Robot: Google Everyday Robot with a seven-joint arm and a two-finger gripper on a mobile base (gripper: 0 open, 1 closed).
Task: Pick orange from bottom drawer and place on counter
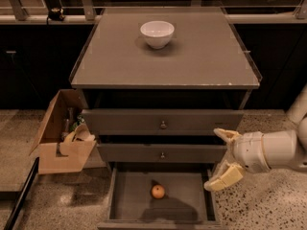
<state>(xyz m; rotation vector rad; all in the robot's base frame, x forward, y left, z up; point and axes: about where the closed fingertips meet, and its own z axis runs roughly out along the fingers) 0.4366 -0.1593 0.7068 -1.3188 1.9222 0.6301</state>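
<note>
Centrally, the orange [158, 191] lies on the floor of the open bottom drawer [184, 195], slightly left of the drawer's middle and clear of all its walls. At about 2 o'clock from the fruit we see the gripper [222, 157], beyond the drawer's right wall and level with the middle drawer [129, 153]. Its jaws are spread wide, one finger above the other, and hold nothing.

We judge the step in hand to be the reach. To do it well, we would carry the gripper toward 8 o'clock, over the right wall and clear of the middle drawer's front. The jaws should remain spread until they straddle the fruit at its widest part. A smooth, round fruit is likely to roll if one finger touches first, so both should meet it together.

At 12 o'clock the counter [201, 56] carries a white bowl [157, 33] toward its rear; the bare surface in front would suit the placement. A cardboard box [60, 150] stands at 9 o'clock, well apart.
</note>
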